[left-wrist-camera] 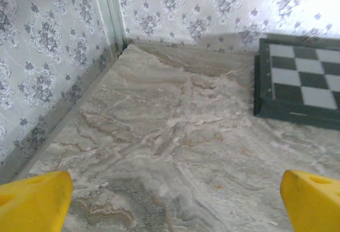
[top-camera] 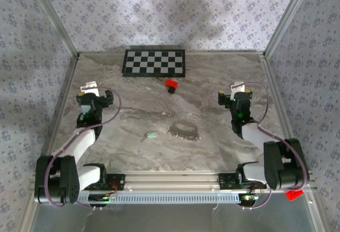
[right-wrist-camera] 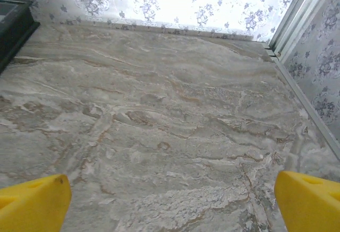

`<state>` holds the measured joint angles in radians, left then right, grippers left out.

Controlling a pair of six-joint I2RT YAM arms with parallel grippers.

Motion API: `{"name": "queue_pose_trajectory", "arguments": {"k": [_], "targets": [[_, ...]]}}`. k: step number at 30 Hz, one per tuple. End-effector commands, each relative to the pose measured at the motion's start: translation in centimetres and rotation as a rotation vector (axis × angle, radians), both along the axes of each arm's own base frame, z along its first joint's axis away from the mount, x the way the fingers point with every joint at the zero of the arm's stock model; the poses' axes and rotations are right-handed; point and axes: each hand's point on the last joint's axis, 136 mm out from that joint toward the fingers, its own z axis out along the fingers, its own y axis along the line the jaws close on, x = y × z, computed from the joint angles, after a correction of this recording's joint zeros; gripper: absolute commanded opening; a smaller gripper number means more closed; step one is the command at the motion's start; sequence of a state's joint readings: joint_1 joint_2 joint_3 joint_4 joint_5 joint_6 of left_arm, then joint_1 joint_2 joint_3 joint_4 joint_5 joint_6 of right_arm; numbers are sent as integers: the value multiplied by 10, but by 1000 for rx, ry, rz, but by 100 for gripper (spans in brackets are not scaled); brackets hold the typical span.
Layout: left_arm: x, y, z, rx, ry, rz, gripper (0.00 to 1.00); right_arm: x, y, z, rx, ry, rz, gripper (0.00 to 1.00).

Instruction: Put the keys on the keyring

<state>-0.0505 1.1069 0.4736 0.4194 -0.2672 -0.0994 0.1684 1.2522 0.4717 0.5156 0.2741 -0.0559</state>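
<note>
Listing the lot as it lies on the counter [top-camera: 133, 155].

Item 1, key [top-camera: 152, 135]: small and thin, silver blade, pale mint-green head. It lies flat near the middle of the counter, toward the near edge. Judged light, stiff and apt to skid on the polished stone. It sits so low that fingers will likely scrape the surface. Best hold is across the green head, its widest part, leaving the blade free.

Item 2, keyring [top-camera: 184, 132]: silvery loop with a bumpy outline, lying flat just right of the key and not touching it. Judged heavier than the key and loose like a chain, so likely to sag when lifted. Take it at one side so the rest hangs free for threading. Its opening shows as an oval.

Item 3, left hand [top-camera: 95, 90]: empty, fingers wide apart, at the left side, well apart from both items.

Item 4, right hand [top-camera: 234, 91]: empty, fingers wide apart, at the right side, likewise well apart.

Sundry: red block [top-camera: 171, 85], just near of the checkerboard [top-camera: 154, 62] at the far edge.

Views: the overhead view gives where the key, the keyring and both arms sit. The left wrist view adds yellow fingertips [left-wrist-camera: 34, 200] spread over bare marble and the checkerboard's thick dark rim. The right wrist view adds its own fingertips [right-wrist-camera: 32, 203] and the right wall's metal rail [right-wrist-camera: 297, 9].
</note>
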Motion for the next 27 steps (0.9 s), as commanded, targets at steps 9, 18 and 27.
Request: {"name": "queue_pose_trajectory", "arguments": {"k": [9, 18, 27], "targets": [[-55, -55, 24, -303, 181, -126, 100, -52, 43, 41, 71, 196, -56, 99], [-94, -128, 5, -450, 383, -414, 100, -91, 111, 29, 85, 419, 192, 100], [-131, -188, 6, -485, 424, -687, 100, -131, 175, 0, 32, 706, 447, 99]]}}
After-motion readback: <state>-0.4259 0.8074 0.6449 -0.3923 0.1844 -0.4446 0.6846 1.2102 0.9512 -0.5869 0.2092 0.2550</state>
